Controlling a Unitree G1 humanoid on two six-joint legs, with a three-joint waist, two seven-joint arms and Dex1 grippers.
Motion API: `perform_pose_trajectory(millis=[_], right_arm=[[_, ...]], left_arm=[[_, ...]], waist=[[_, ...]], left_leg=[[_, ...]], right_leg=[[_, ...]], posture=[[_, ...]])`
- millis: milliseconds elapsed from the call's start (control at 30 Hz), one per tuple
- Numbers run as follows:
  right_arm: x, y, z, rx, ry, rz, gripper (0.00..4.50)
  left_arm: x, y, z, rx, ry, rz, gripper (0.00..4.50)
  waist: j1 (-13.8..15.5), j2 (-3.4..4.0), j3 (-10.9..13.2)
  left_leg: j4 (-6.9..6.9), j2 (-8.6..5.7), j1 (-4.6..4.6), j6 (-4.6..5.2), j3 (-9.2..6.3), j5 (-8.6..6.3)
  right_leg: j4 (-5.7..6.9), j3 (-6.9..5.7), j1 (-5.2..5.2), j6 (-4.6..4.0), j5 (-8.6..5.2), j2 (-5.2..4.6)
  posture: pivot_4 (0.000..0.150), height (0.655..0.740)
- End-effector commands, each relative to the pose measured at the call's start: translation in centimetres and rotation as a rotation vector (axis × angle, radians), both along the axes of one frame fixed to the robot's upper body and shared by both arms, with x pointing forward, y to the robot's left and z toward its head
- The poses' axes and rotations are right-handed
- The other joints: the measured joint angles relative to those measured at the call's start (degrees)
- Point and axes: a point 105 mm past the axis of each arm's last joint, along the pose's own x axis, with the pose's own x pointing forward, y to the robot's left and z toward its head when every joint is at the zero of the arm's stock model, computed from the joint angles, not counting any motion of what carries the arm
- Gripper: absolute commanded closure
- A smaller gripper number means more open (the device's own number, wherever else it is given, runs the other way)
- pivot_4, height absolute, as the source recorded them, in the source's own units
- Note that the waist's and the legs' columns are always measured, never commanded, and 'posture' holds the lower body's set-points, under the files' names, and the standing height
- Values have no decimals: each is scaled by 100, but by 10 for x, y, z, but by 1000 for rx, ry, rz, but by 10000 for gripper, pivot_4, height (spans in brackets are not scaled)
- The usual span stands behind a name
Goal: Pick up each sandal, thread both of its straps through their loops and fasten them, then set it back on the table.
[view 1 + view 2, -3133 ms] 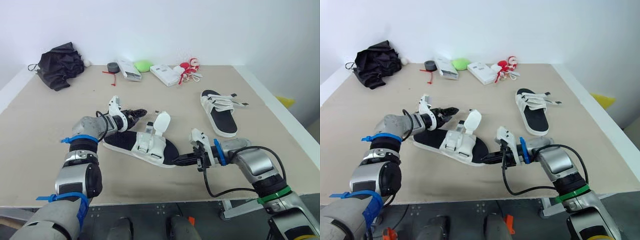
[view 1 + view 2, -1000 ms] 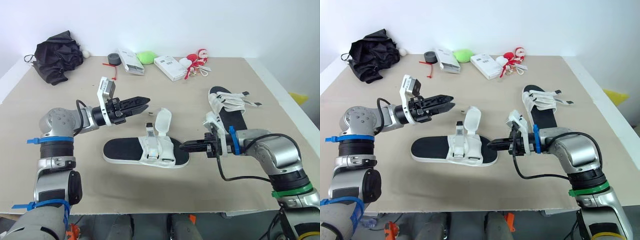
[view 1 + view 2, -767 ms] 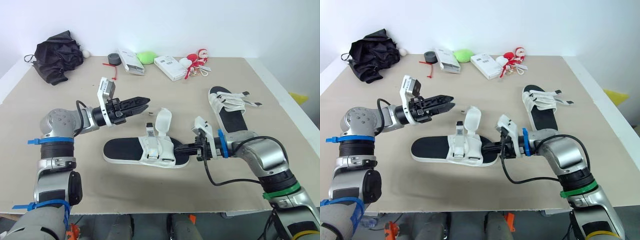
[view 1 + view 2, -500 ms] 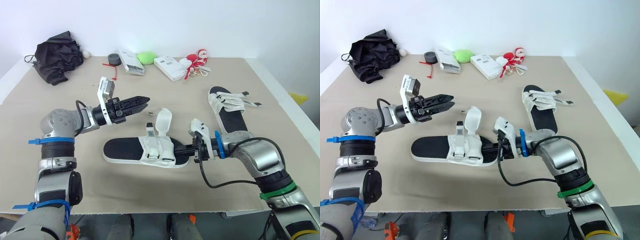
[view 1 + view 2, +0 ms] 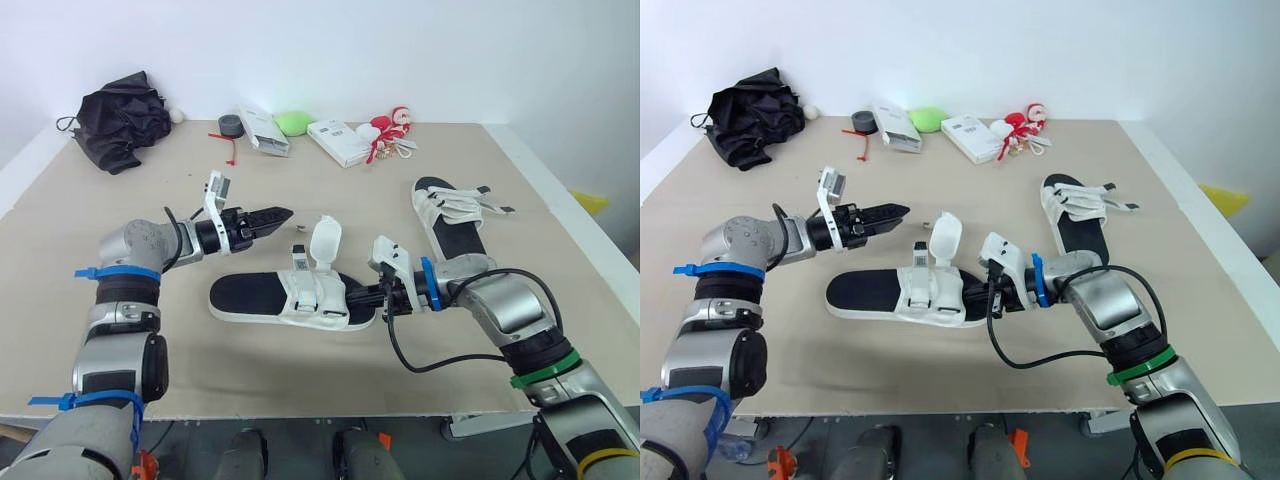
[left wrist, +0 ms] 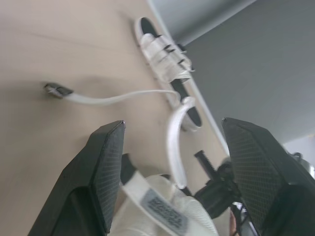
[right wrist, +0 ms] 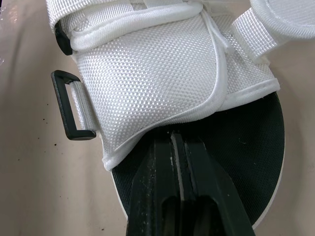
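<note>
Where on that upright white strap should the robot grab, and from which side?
Probably near the rounded free tip of the strap, from the robot's left, where the open left gripper points at it. It stands clear above the near sandal, so jaws can close across its flat faces.

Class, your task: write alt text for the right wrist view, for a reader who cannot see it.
The right hand, its two black fingers pressed together, points at a sandal, with the tips over the black footbed at the edge of the white mesh upper. A black plastic loop sticks out from the upper's side above the beige table.
</note>
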Motion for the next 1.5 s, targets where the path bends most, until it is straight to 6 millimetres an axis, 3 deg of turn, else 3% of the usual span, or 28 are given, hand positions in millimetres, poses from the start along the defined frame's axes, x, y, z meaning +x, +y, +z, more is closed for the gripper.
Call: perform_pose_trajectory(millis=[33, 167, 300, 567, 900, 1000, 1100, 1133, 1167, 1333, 1500], right_arm=[[3, -16, -29, -105, 67, -79, 45000], [2, -16, -29, -99, 67, -83, 45000], [0, -16, -30, -83, 71, -96, 45000], [-3, -15, -30, -66, 72, -111, 45000], [-5, -13, -31, -52, 76, -117, 45000], [-5, -13, -31, -50, 75, -120, 45000], [-5, -13, -31, -46, 76, -124, 45000], [-6, -13, -31, -45, 76, -124, 45000], [-7, -13, -32, -46, 78, -125, 45000], [-10, -15, -34, -46, 84, -129, 45000], [-11, -17, -35, -46, 89, -134, 45000]], left_arm=[[13, -15, 13, -143, 106, 11, 12542], [17, -35, 18, -201, 168, -17, 12542], [21, -60, 10, -192, 207, -13, 12542], [25, -80, 3, -195, 241, 3, 12542], [36, -84, 0, -186, 232, 96, 12542], [41, -82, -1, -177, 231, 146, 19338], [41, -81, -4, -172, 234, 153, 34338], [41, -81, -4, -171, 236, 154, 37416], [41, -80, -5, -171, 238, 156, 44306], [43, -79, 3, -188, 183, 151, 44306], [25, -99, 30, -157, -116, -52, 44306]], waist=[[0, -1, -1], [-8, -2, -1], [-2, -4, -2], [-3, -4, -2], [-1, -4, -2], [-2, -4, -2], [-5, -4, -2], [-5, -4, -2], [-5, -4, -2], [-3, -4, -2], [-2, -4, -2]], left_leg=[[0, 1, 0, 3, -2, 2], [-2, -1, -1, 4, -2, 3], [-9, -1, -1, 4, -8, 3], [-22, -5, -4, 1, -7, 3], [-22, -6, -4, 0, -7, 3], [-23, -6, -4, 0, -7, 3], [-25, -6, -4, 0, -7, 3], [-26, -6, -4, 0, -7, 3], [-26, -6, -5, 0, -7, 3], [-26, -7, -5, -2, -7, 2], [-26, -8, -7, -3, -7, 2]], right_leg=[[0, 0, -1, 3, 2, 2], [-1, 0, 0, 10, 6, 2], [-1, 0, 1, 12, 8, 6], [-3, 1, -6, 10, 6, 4], [-5, 2, -5, 11, 6, 1], [-5, 2, -6, 11, 6, 1], [-5, 2, -8, 11, 6, 2], [-5, 2, -8, 11, 6, 2], [-5, 2, -8, 11, 6, 2], [-6, 2, -8, 11, 6, 1], [-7, 1, -9, 11, 6, 1]], posture=[[1500, 7380], [1500, 7380], [1500, 7380], [1500, 7380], [1500, 7380], [1500, 7380], [1500, 7380], [1500, 7380], [1500, 7380], [1500, 7380], [1500, 7380]])
